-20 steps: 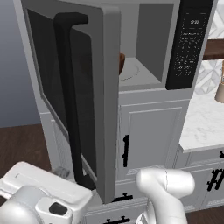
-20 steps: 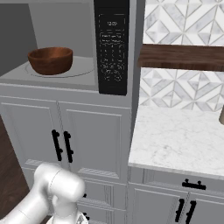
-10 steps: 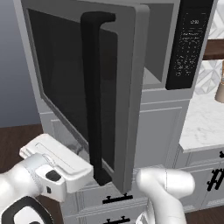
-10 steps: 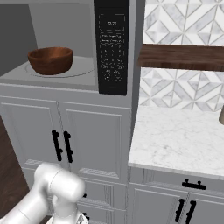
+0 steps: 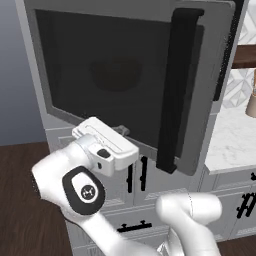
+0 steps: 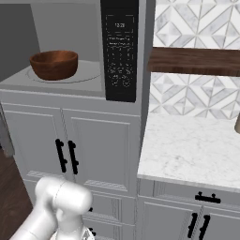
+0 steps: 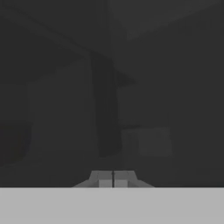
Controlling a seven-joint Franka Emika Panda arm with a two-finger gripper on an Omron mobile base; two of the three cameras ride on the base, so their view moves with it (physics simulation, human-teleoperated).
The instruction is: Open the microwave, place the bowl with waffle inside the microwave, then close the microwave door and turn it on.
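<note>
The glossy copper-brown bowl (image 6: 54,64) sits on the turntable inside the grey microwave (image 6: 70,82); its dark-windowed microwave door (image 5: 130,80) is still well open. Panel writing is too small to read; the gripper (image 7: 113,179) is clenched, empty, against the glass.

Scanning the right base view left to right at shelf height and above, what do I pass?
bowl on the turntable inside the microwave → black control panel → patterned tile backsplash with the dark wooden shelf across it.
</note>
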